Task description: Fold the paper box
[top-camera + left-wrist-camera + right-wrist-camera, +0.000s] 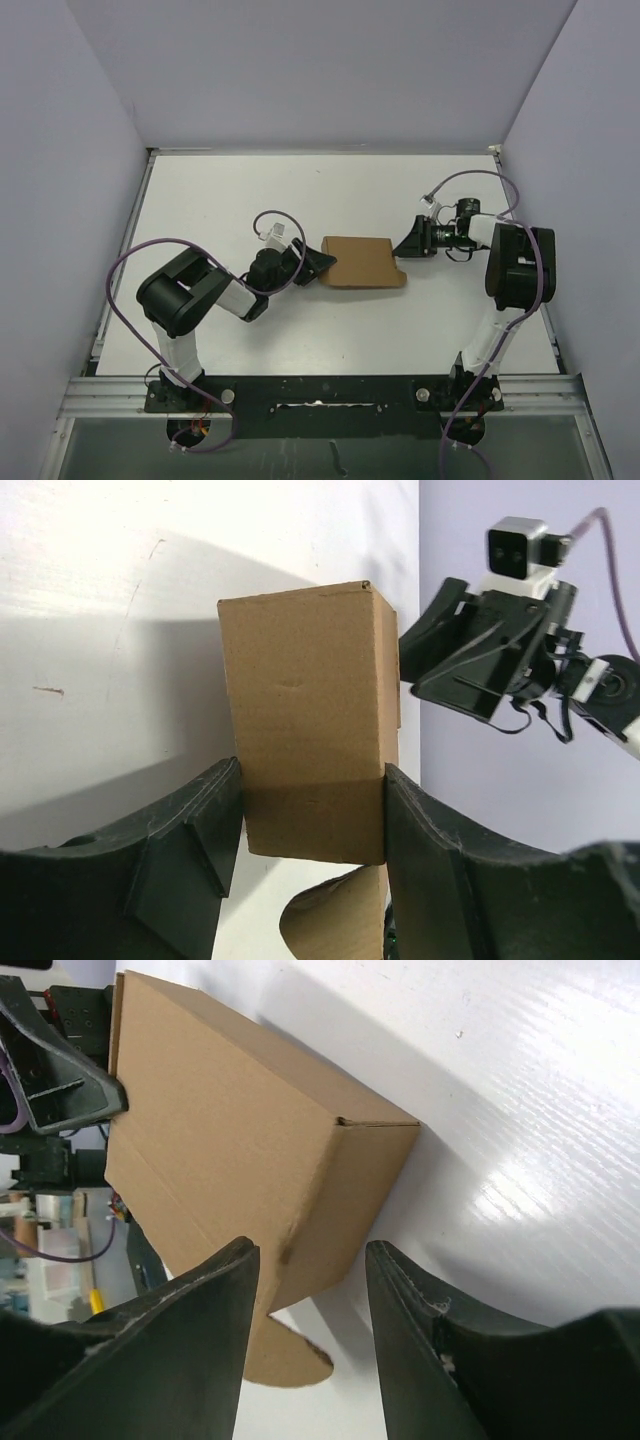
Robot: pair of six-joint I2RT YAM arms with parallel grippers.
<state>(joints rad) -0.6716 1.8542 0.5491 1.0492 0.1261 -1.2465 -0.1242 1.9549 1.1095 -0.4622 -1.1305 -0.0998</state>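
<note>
The paper box (362, 262) is a plain brown carton, folded up into a rectangular block, held up above the middle of the white table (230, 190). My left gripper (318, 265) holds its left end. In the left wrist view both fingers press the box (305, 700) on its two sides, so the left gripper (312, 780) is shut on it. A rounded flap (340, 920) sticks out at the right end. My right gripper (408, 243) is at the box's right end. Its jaws (310, 1260) stand open around a corner of the box (230, 1130), the right finger apart from the cardboard.
Pale purple walls (330, 70) close the table in at the back and on both sides. A metal rail (320, 385) with the arm bases runs along the near edge. The right arm (500, 650) shows beyond the box in the left wrist view.
</note>
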